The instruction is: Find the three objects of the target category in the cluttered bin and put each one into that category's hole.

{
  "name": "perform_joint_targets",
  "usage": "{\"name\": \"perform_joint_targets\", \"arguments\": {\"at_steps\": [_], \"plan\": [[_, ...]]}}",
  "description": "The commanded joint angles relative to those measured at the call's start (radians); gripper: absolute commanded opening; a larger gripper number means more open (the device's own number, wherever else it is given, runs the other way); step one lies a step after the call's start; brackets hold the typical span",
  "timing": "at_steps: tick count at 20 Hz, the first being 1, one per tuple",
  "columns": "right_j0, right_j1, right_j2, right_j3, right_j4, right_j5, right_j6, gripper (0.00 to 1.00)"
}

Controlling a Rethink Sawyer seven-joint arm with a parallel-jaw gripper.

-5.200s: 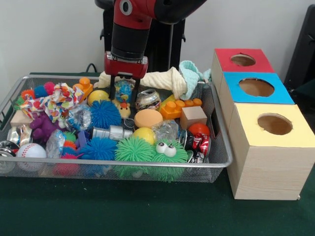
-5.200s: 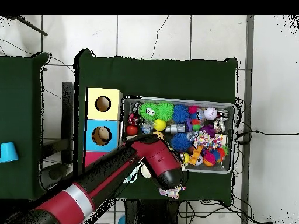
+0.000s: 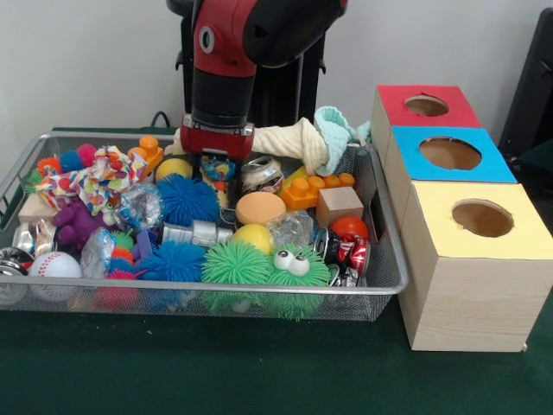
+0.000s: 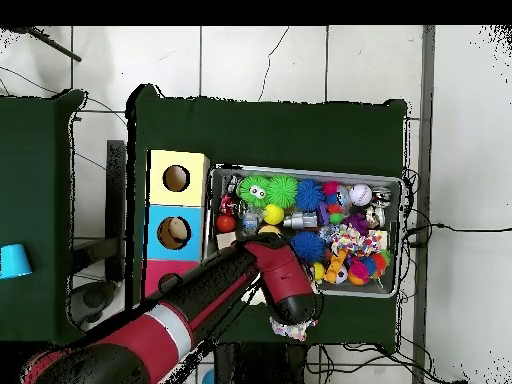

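Note:
The wire mesh bin (image 3: 216,288) is full of toys and also shows in the overhead view (image 4: 394,235). My gripper (image 3: 217,169) is down inside the bin's back middle. Its jaws stand apart on either side of a small blue and yellow toy (image 3: 217,166), with their tips sunk among the clutter. A yellow ball (image 3: 174,168) lies to its left in the front view and a crushed silver can (image 3: 259,173) to its right. The hole (image 3: 426,105) with the red panel tops the farthest wooden box at the right of the front view. In the overhead view my arm (image 4: 250,275) hides the gripper and much of that red box.
The blue-panelled hole (image 3: 450,153) and yellow-panelled hole (image 3: 482,218) sit in line nearer the camera. A cream cloth (image 3: 285,141) drapes the bin's back rim. An orange brick (image 3: 315,188), wooden cube (image 3: 339,206), blue spiky ball (image 3: 186,201) and green eyed ball (image 3: 294,268) crowd the bin.
My gripper has dropped from above the clutter down into the bin, over the small blue and yellow toy. The arm has leaned a little further in. The toys have not visibly moved.

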Motion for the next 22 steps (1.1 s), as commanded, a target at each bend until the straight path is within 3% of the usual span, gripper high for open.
{"name": "perform_joint_targets", "arguments": {"at_steps": [1, 15, 19, 20, 22], "plan": [[-0.001, 0.050, 0.211, -0.016, 0.001, -0.025, 0.062, 1.00], [-0.056, 0.107, 0.263, -0.055, 0.053, 0.040, -0.065, 1.00], [-0.055, 0.116, 0.266, -0.060, 0.046, 0.050, -0.049, 1.00], [-0.052, 0.117, 0.267, -0.061, 0.037, 0.050, -0.045, 0.00], [-0.050, 0.119, 0.266, -0.063, 0.033, 0.048, -0.039, 0.00]]}}
